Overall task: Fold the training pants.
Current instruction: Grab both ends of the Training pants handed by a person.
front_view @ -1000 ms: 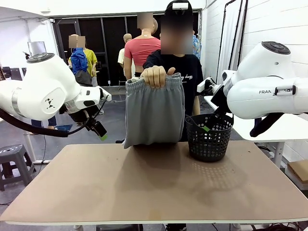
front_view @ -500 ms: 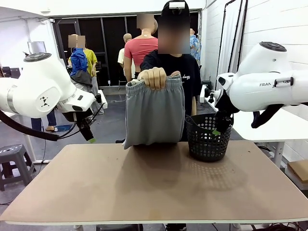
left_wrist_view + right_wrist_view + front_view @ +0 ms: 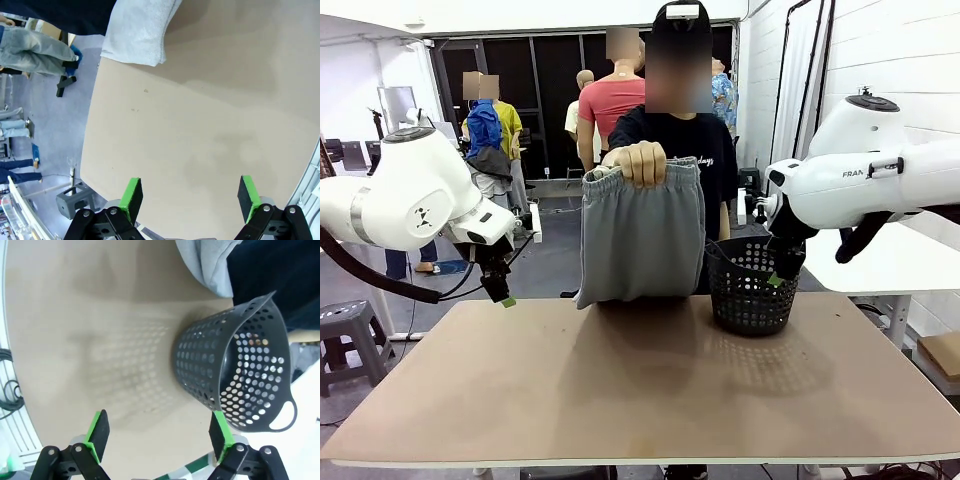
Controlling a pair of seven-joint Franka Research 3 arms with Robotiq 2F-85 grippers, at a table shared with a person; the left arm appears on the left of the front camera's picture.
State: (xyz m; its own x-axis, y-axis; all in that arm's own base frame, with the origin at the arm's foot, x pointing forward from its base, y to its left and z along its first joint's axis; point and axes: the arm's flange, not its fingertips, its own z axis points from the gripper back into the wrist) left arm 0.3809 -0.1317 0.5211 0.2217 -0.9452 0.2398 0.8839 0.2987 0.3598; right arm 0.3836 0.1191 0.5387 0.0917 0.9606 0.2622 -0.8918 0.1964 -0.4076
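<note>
A person's hand holds the light grey training pants up by the gathered waistband at the table's far edge. Their lower hem hangs down to the tabletop. My left gripper hovers open to the left of the pants, above the table's far left corner. In the left wrist view the pants' hem lies far ahead of the open left gripper. My right gripper hangs open by the black basket, right of the pants. The right wrist view shows the open right gripper, the basket and the pants beyond.
The brown table spreads bare in front of the pants. The black mesh basket stands on its far right part. Beyond the table's left edge are grey floor and a stool. A white table stands at the right.
My left gripper has dropped lower and drawn back to the left. My right gripper has shifted slightly right and down by the basket. The person holds the pants as before.
</note>
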